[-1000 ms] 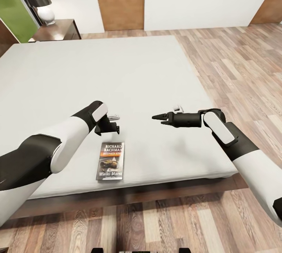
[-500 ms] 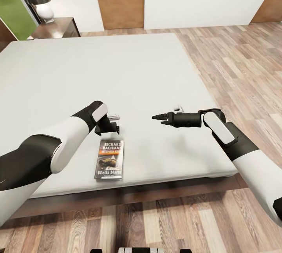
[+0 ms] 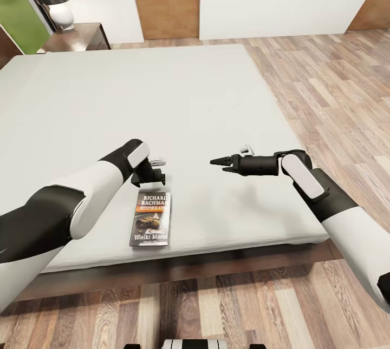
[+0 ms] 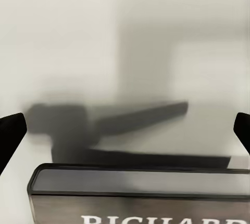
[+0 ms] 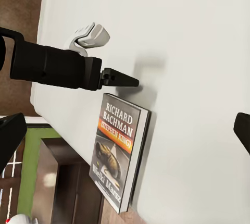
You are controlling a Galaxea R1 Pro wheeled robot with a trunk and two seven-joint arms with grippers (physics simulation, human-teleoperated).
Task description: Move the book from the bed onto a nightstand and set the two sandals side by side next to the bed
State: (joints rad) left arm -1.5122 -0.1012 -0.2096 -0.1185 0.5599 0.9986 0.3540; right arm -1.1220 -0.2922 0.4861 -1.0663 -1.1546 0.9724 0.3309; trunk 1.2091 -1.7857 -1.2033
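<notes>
While book (image 3: 151, 219) lies flat on bed (image 3: 189, 100) near side edge, left gripper (image 3: 157, 170) hovers just beyond its top edge, jaws wide. Lower squarely, straddle top edge, pinch firmly. Right gripper (image 3: 221, 164) near book's right, spread unclear.

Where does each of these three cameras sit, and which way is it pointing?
Head view: on the robot's head, looking down over the bed; both arms, left gripper, right gripper.
Left wrist view: by the left gripper, facing the mattress and the book; dark fingertips at the edges.
Right wrist view: by the right gripper, facing the left gripper.
All share the book.
</notes>
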